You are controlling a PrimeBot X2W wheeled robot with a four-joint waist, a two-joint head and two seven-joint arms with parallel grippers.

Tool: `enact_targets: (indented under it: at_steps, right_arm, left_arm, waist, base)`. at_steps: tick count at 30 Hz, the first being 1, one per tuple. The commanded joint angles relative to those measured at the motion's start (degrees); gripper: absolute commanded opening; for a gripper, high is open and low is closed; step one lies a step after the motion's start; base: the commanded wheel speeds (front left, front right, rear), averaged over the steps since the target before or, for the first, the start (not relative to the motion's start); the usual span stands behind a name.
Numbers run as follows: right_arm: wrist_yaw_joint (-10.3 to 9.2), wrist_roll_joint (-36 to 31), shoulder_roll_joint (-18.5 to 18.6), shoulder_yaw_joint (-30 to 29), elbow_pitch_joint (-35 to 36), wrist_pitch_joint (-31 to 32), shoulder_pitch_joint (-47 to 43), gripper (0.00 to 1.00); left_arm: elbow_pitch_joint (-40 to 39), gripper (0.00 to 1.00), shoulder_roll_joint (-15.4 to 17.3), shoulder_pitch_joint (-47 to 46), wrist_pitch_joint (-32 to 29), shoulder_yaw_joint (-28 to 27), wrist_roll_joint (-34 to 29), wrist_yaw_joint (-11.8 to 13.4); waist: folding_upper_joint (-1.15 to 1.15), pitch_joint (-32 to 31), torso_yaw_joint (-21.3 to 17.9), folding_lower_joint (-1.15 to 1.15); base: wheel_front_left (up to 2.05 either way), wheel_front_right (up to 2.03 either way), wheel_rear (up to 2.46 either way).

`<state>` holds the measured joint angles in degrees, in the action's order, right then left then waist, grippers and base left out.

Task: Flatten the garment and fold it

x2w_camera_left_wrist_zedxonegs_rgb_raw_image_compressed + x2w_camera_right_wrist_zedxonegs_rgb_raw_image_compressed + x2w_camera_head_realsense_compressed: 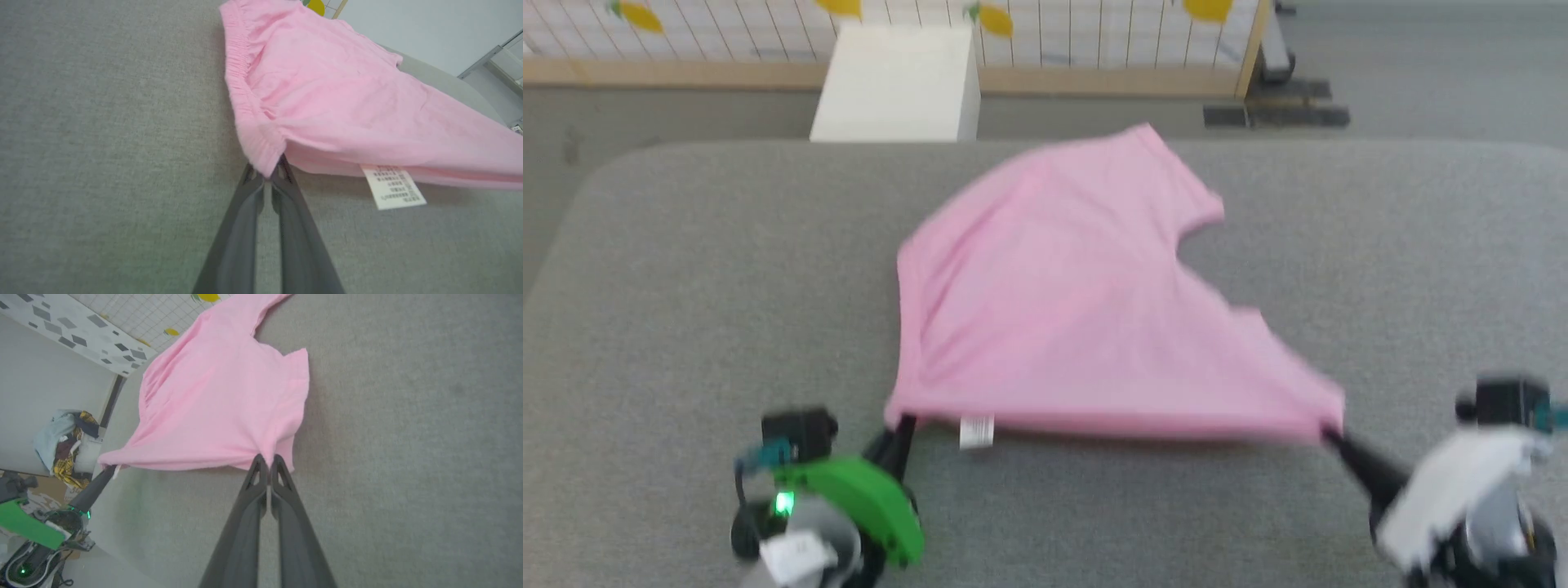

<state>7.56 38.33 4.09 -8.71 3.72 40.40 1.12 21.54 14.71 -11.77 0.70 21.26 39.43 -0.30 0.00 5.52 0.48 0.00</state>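
The light pink garment lies spread on the grey table, its near edge lifted and stretched taut between my two grippers. My left gripper is shut on the near left corner, beside the elastic band, and the white tag hangs just right of it. My right gripper is shut on the near right corner. The far part of the garment rests on the table. In the right wrist view my left gripper pinches the opposite corner.
A white box stands beyond the table's far edge, in front of a grid-patterned wall with yellow shapes. A pile of clothes lies on the floor off the table's left side. Bare grey surface surrounds the garment.
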Motion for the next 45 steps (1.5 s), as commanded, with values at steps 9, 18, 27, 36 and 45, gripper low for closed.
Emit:
enact_targets:
  at_steps: [9,18,27,36,45]
  right_arm:
    - [-0.08,-1.2,-1.1,-0.6,15.7,13.7,-23.3,0.00]
    - [-0.08,-1.5,-1.2,-2.6,20.0,18.8,-20.2,0.00]
    - [-0.08,-3.0,-0.6,-3.5,6.7,20.8,5.1,0.00]
    - [-0.08,-11.7,-0.8,-3.6,-12.3,19.0,33.2,0.00]
    - [-0.08,-21.0,-0.8,-0.4,-25.3,13.7,49.8,0.00]
  left_arm:
    - [-14.3,0.00,4.9,18.3,-6.9,-1.2,2.8,8.0]
    - [-24.7,0.00,7.1,21.6,-12.0,-2.1,3.8,12.2]
    - [-21.4,0.00,7.5,5.6,-17.2,-1.5,4.0,9.1]
    - [-12.5,0.00,6.4,-12.1,-18.7,-1.7,3.6,5.6]
    - [-6.1,0.00,3.5,-21.6,-16.3,-1.5,3.1,3.8]
  waist:
    - [0.00,-5.6,0.4,0.00]
    - [0.00,-4.5,-0.4,0.00]
    - [0.00,2.6,0.0,0.00]
    - [0.00,14.4,3.0,0.00]
    - [0.00,22.7,6.2,0.00]
  base:
    - [0.00,0.00,0.00]
    - [0.00,0.00,0.00]
    - [0.00,0.00,0.00]
    - [0.00,0.00,0.00]
    - [0.00,0.00,0.00]
